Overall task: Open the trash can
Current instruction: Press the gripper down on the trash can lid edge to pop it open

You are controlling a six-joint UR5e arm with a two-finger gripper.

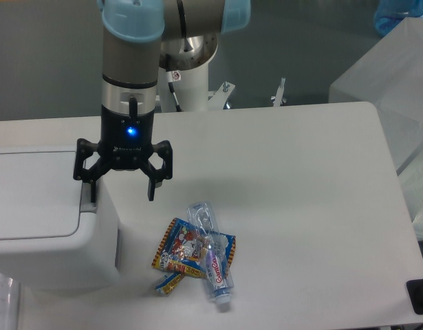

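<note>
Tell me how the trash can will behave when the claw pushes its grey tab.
The trash can looks broad and boxy, so it probably won't tip. Its smooth white plastic may slide on the table. The open claw has one finger above the grey tab, which likely gives under light pressure.
</note>
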